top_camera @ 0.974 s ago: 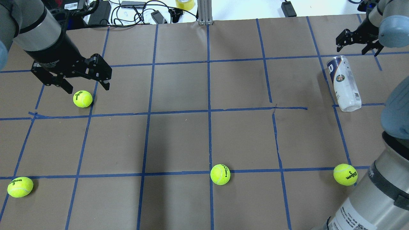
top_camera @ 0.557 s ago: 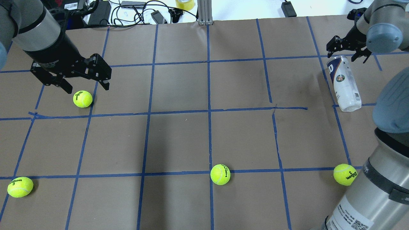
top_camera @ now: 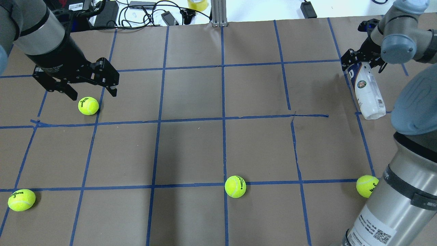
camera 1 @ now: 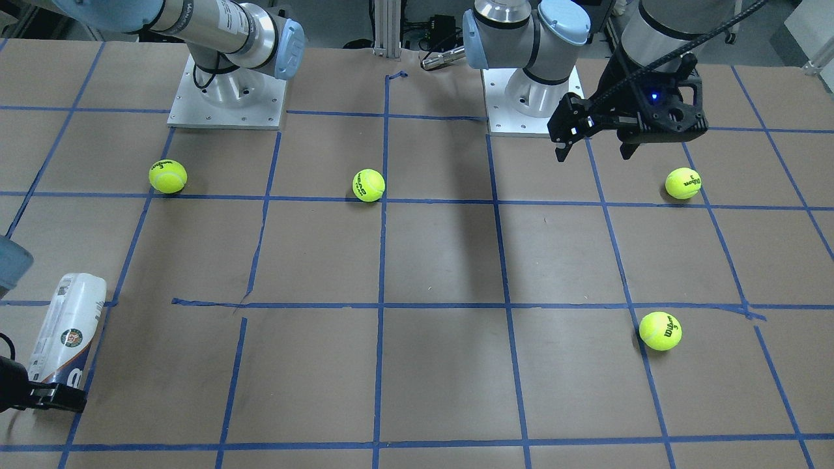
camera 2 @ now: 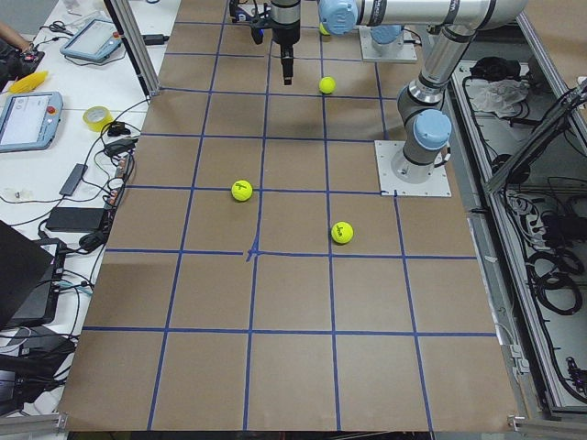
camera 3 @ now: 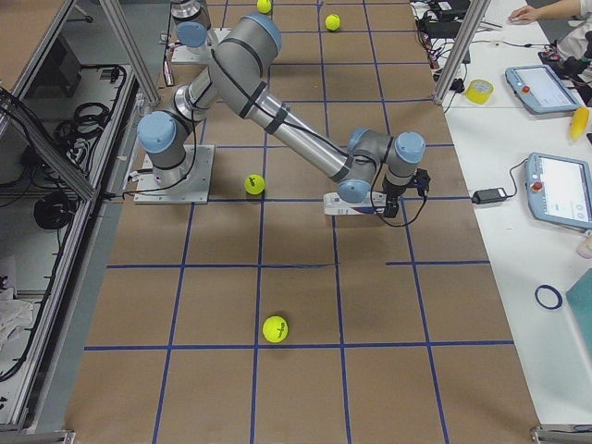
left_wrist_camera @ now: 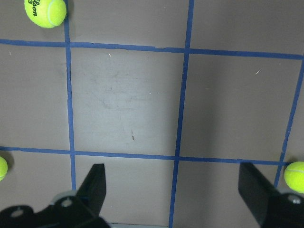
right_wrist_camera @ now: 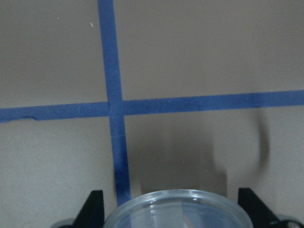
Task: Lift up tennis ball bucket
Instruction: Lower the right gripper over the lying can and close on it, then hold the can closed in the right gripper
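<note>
Because the tennis ball bucket (top_camera: 368,93) lies on its side near the right edge of the worktop (top_camera: 222,147), the right tool (top_camera: 362,65) sits low at its navy-labelled end, jaws spread either side, nothing gripped. The left tool (top_camera: 93,94) hangs parted and empty.

**Brand Prints on Balls, Arm and Tube**

Seen from overhead, the middle ball (top_camera: 235,186) carries "Wilson" in black. Well to its left, in the same row, a second ball (top_camera: 21,200) reads "Wilson" over a "3". Left of and beyond the middle ball, a third ball (top_camera: 88,105) shows "Wilson". To the middle ball's right, a sticker (top_camera: 372,229) on the right arm (top_camera: 396,201) reads "UNIVERSAL" beside a QR code. Right of and beyond the middle ball, the tennis ball bucket (top_camera: 367,94) bears a round emblem and white lettering on navy, too small to read.
</note>
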Tool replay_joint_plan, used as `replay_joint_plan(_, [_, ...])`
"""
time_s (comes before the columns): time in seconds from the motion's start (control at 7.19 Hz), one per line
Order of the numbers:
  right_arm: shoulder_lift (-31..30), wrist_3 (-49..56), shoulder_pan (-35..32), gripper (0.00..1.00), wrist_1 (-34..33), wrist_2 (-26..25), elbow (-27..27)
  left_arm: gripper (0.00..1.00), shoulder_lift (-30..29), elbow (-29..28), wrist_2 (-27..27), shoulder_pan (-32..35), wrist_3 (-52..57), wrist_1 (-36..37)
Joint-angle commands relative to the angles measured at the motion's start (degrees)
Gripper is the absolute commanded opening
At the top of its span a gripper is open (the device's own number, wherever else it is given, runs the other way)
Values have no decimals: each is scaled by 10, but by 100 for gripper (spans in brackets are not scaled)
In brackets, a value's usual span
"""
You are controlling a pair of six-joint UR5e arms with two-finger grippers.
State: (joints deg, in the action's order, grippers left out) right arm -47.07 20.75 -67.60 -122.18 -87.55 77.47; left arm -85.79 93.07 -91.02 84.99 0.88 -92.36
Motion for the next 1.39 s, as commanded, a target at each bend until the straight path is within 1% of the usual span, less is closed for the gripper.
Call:
replay_joint_plan(0.0, [0, 58, 0, 100, 3, -2, -1, 100, 0, 0, -14, 0, 0, 1])
replay_joint_plan(0.28, [-6, 63, -1, 100, 12, 1, 0, 100, 0, 0, -14, 0, 0, 2])
replay_joint_plan(0.56, [-22, 60, -1, 100, 40, -3, -1, 100, -1, 0, -14, 0, 0, 2])
replay_joint_plan(0.7, [-22, 60, -1, 98, 44, -3, 0, 100, -1, 0, -15, 0, 0, 2])
replay_joint_plan(0.83, [-21, 62, -1, 91, 41, -3, 0, 100, -1, 0, -15, 0, 0, 2])
replay_joint_plan(0.97, [-15, 69, 0, 91, 36, -1, 0, 100, -1, 0, -15, 0, 0, 1])
replay_joint_plan(1.11, [-9, 68, 0, 95, 35, 6, 1, 100, -1, 0, -15, 0, 0, 1])
replay_joint_plan(1.25, [-7, 65, 0, 96, 34, 8, 1, 100, 0, 0, -15, 0, 0, 2])
